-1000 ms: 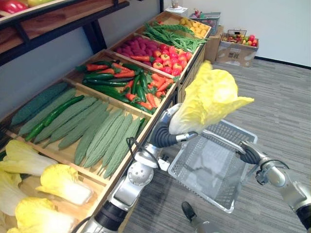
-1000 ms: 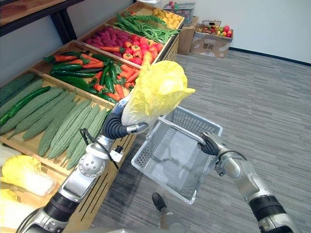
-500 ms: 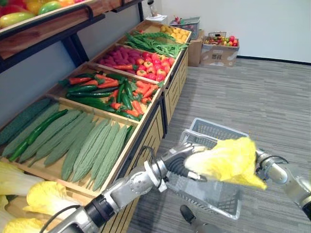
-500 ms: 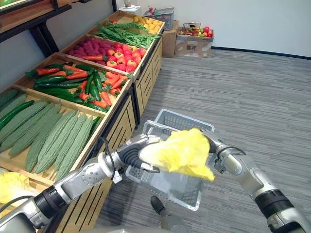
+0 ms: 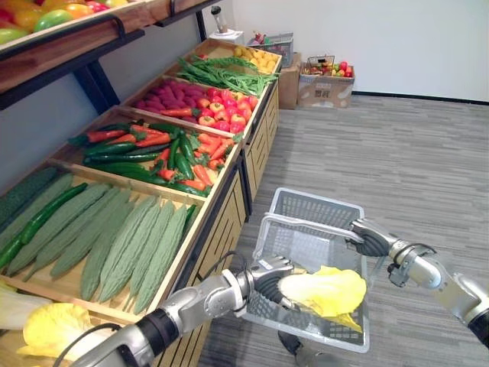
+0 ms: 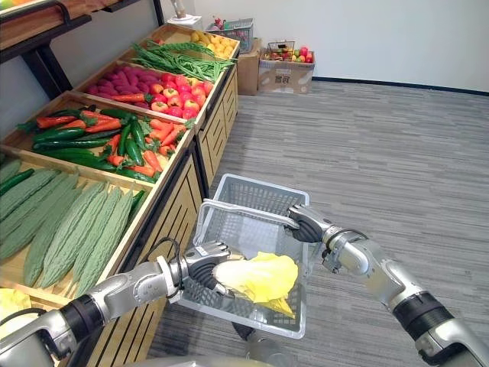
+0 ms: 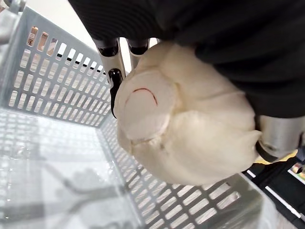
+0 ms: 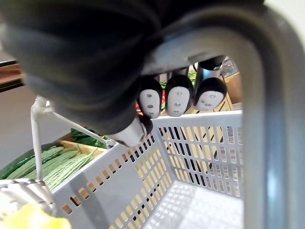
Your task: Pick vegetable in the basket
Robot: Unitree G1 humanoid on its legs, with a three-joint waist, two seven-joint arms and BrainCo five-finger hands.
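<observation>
The left hand (image 5: 269,280) is curling round the firm white stem end of the cabbage (image 5: 327,291) (the best hold, the leaves likely being light and tearable), leaves reaching beyond its palm into the basket (image 5: 317,206), seemingly above its floor. The right hand (image 5: 372,237) is clasping the handle (image 5: 309,223).

Partly hidden behind the cabbage (image 5: 325,292): left hand (image 5: 271,277), near wall of the basket (image 5: 315,205). Cut off at the lower edge: shelf cabbage (image 5: 53,329).
</observation>
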